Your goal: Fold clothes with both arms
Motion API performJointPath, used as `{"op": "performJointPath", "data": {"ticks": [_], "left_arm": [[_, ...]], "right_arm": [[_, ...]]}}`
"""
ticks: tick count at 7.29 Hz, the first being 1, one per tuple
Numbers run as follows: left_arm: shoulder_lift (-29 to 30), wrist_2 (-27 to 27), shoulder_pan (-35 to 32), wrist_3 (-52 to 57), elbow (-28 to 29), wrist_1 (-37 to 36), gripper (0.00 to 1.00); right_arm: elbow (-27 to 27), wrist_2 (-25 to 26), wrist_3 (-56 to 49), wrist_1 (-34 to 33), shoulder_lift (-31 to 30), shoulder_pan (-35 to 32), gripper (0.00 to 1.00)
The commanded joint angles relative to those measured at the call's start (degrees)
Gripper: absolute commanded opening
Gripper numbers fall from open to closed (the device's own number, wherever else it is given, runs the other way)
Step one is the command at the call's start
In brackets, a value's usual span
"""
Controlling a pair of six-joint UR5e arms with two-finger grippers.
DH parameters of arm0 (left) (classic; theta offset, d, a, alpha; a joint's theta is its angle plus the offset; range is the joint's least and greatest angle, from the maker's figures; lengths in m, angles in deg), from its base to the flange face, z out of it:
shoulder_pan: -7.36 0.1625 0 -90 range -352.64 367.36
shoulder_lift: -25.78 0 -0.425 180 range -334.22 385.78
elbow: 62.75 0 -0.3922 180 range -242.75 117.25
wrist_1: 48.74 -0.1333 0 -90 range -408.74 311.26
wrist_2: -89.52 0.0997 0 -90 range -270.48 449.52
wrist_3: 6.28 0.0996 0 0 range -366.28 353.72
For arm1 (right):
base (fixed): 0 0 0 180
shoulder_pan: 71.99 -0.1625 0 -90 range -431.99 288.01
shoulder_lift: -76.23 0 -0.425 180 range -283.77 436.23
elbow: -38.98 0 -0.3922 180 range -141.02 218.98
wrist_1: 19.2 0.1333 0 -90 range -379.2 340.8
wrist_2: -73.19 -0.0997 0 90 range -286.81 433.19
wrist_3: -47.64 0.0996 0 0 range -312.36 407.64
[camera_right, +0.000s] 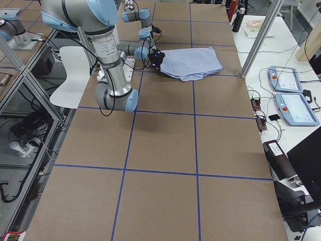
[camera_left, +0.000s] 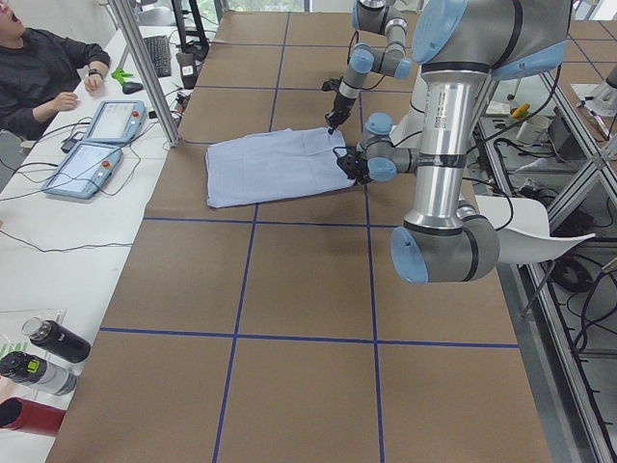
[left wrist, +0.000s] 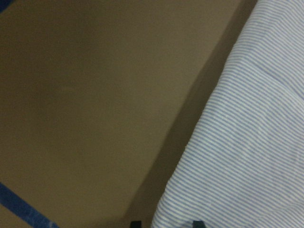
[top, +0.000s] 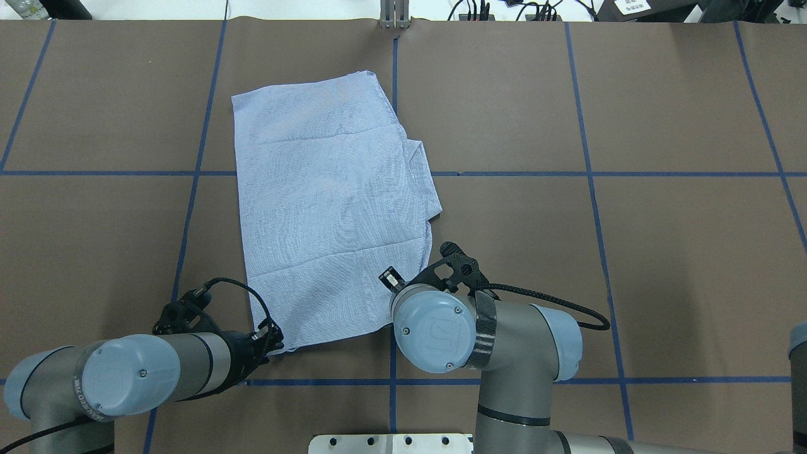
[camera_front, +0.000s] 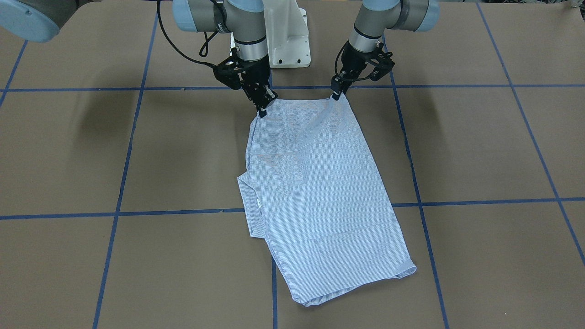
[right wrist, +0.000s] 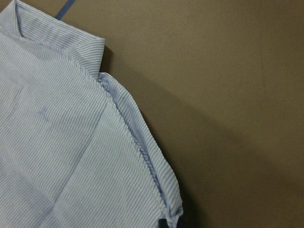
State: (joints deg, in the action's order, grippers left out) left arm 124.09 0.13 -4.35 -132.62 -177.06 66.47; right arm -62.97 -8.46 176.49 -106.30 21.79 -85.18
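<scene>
The light blue striped shirt (camera_front: pixel 315 192) (top: pixel 328 208) lies folded into a long rectangle on the brown table, its collar (camera_front: pixel 249 196) (top: pixel 421 170) sticking out on my right side. My left gripper (camera_front: pixel 337 95) (top: pixel 275 343) is closing on the shirt's near left corner; in the left wrist view the striped cloth (left wrist: pixel 247 152) runs down between its tips. My right gripper (camera_front: pixel 262 111) pinches the near right corner, which is slightly raised. The overhead view hides that gripper under the arm's wrist. The right wrist view looks along the shirt's edge (right wrist: pixel 142 156) toward the collar.
The white pedestal base (camera_front: pixel 285 36) stands just behind the grippers. Blue tape lines (camera_front: pixel 413 183) cross the brown table. A seated person (camera_left: pixel 39 68) is at a white side bench with teach pendants (camera_left: pixel 92 154) and bottles (camera_left: pixel 43 357) beyond the far edge.
</scene>
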Motion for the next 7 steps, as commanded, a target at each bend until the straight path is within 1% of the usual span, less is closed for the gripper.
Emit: {"op": "performJointPath", "data": {"ticks": [1,3,5,6,7], "left_arm": [[0.74,-0.17,0.02,0.47,-0.21,-0.16,0.0],[0.74,-0.26,-0.16,1.26,-0.65,-0.25,0.0],[0.83,-0.44,-0.07,1.53,-1.79,-0.25,0.0],[0.92,-0.61,0.02,1.79,-3.88,-0.25,0.0],[0.74,-0.96,0.02,3.01,-7.56,-0.34,0.0]], "right_arm": [[-0.18,0.0,0.0,0.0,-0.14,-0.08,0.0],[-1.14,-0.09,-0.09,0.0,-0.66,-0.17,0.0],[-6.22,-0.17,-0.09,0.0,-4.69,0.09,0.0],[-9.2,-0.09,-0.09,-0.17,-6.28,1.05,0.0],[-14.28,0.0,-0.09,-3.48,-7.6,3.15,0.0]]}}
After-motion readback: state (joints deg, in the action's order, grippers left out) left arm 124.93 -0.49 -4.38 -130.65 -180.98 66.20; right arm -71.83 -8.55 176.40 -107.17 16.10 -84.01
